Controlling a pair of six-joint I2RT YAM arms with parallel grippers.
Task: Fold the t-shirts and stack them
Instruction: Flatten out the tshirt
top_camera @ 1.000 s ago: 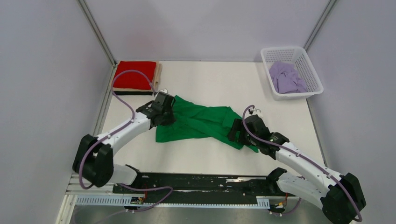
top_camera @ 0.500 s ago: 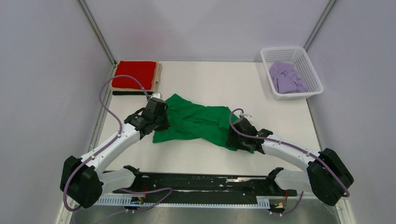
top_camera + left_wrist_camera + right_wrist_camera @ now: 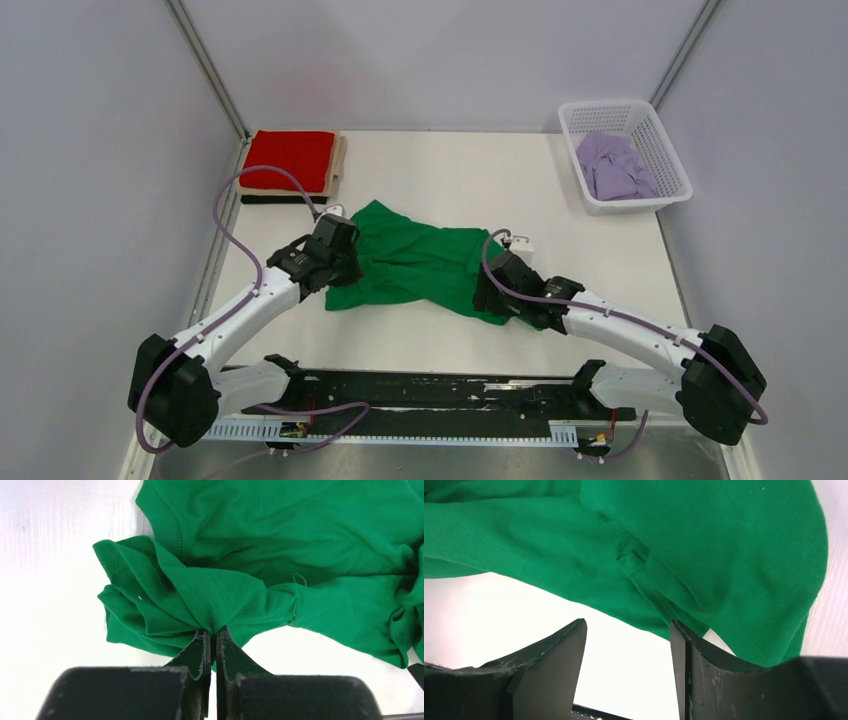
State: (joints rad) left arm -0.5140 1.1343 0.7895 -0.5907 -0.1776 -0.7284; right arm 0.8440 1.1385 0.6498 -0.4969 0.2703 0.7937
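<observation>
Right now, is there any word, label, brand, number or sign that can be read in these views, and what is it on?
None can be read. The green t-shirt is plain cloth with no print in the top view or either wrist view. The red t-shirt, the lilac t-shirt and the white basket carry no visible text either.

Table (image 3: 470, 170) bare btwn green shirt (image 3: 415, 265) & basket (image 3: 640, 203); stack (image 3: 292, 160) fills far-left corner.

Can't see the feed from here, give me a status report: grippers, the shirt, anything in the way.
Left gripper shut on green t-shirt edge. Right gripper open at its other end, not gripping. Shirt crumpled, unfolded. Folded stack and basket stand apart.
</observation>
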